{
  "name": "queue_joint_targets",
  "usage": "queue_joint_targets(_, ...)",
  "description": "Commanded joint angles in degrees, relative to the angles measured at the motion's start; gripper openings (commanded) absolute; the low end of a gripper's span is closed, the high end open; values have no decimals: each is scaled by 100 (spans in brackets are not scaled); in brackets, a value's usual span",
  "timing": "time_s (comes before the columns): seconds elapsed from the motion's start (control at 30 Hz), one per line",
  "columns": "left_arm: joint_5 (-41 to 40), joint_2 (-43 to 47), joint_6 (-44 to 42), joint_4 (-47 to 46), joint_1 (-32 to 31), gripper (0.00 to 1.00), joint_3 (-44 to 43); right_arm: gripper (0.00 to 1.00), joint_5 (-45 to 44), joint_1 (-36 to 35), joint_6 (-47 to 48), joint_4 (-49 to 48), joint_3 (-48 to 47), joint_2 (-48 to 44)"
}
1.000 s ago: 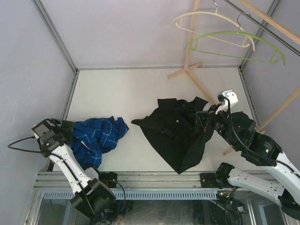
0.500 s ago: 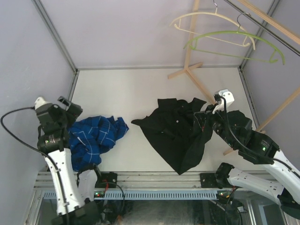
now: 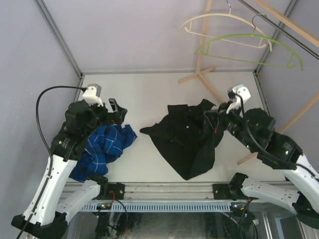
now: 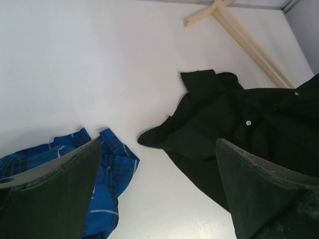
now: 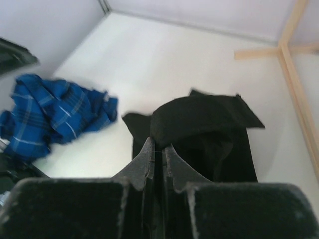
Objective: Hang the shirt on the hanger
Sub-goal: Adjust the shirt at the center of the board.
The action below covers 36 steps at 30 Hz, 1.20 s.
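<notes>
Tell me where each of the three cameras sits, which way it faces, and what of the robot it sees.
Top external: above and behind the bases, looking down on the table; left arm, right arm and the green hanger show.
Left wrist: on the left arm, facing far right; its open jaws frame the black shirt and blue plaid shirt.
Right wrist: on the right arm, facing far left; its shut jaws pinch the black shirt.
Shared: all three show both shirts; both wrist views show the wooden stand foot.

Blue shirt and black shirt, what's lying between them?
Nothing. Only bare table lies between the blue shirt and the black shirt, as the top view shows.
</notes>
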<state>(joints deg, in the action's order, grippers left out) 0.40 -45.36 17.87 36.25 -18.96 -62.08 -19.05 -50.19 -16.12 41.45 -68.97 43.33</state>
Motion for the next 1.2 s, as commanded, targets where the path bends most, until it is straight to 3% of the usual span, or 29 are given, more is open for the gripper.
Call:
queue_joint_targets(0.0,403,279,-138,-682,-36,100,-120,0,364,27,679,-411,-1622,639)
queue_joint_targets(0.23,584,848,-352,-942,-34,100,-186,0,920,10,1213,124,-4311,2139)
queue_joint_targets(0.57,970,1159,-651,-950,-36,100,-556,0,2520,2,1241,1340,-7758,3959)
queue_joint_targets(0.83,1458,1188,-848,-1130,-41,100,-451,0,3405,-4,1290,1800,-6909,4095)
queue_joint_targets(1.17,3437,865,-863,-2187,-52,97,50,0,3938,-157,1542,1524,-5175,3323)
